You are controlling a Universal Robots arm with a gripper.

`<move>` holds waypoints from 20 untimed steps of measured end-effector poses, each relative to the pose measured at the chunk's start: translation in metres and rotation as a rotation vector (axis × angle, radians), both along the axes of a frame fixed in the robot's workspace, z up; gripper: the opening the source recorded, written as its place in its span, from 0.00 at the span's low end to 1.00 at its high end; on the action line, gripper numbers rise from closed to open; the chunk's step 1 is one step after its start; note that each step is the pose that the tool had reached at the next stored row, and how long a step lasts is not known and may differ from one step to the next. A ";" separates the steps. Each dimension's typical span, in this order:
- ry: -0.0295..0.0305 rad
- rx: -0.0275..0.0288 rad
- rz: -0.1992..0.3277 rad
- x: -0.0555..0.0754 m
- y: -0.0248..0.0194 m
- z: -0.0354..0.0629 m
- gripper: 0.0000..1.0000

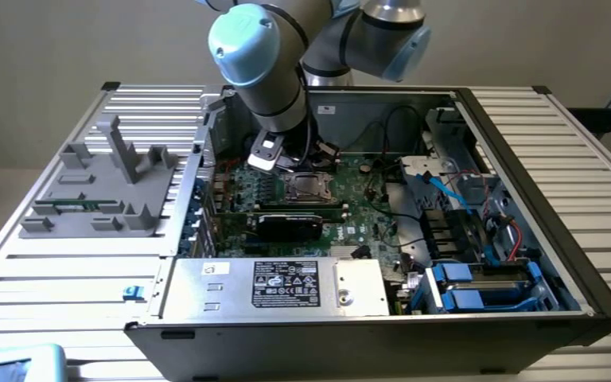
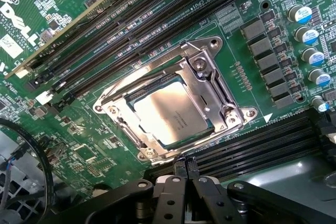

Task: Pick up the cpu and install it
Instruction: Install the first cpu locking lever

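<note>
The cpu (image 2: 170,115), a shiny silver-grey square chip, lies flat inside the socket's metal frame (image 2: 210,85) on the green motherboard (image 2: 79,124). In the exterior view the cpu (image 1: 305,188) shows in the middle of the open computer case, with the arm reaching down over it. My gripper (image 2: 184,170) hangs just above the board beside the socket's edge, its two dark fingers pressed together and holding nothing. In the exterior view the gripper (image 1: 287,169) sits just behind the socket.
Long black memory slots (image 2: 131,19) run on both sides of the socket. A black expansion card (image 1: 289,224) stands in front of it, a silver power supply (image 1: 274,285) nearer still. Cables and drive bays (image 1: 465,231) fill the case's right. A grey fixture (image 1: 104,191) stands outside on the left.
</note>
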State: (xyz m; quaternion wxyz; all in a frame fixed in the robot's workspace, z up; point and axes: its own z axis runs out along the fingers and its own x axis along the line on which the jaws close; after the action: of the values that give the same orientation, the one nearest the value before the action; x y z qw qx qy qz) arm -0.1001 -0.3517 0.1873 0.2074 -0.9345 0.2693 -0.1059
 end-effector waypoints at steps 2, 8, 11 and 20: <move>0.0004 0.0000 0.000 0.000 0.0000 0.0000 0.12; 0.0036 0.0001 0.000 0.001 -0.0001 0.0002 0.12; 0.0065 0.0000 0.000 0.000 -0.0003 0.0009 0.12; 0.0121 0.0000 -0.001 0.000 -0.0006 0.0014 0.12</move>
State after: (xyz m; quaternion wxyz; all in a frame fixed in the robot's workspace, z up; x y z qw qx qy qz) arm -0.0997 -0.3523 0.1887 0.2058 -0.9350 0.2708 -0.1002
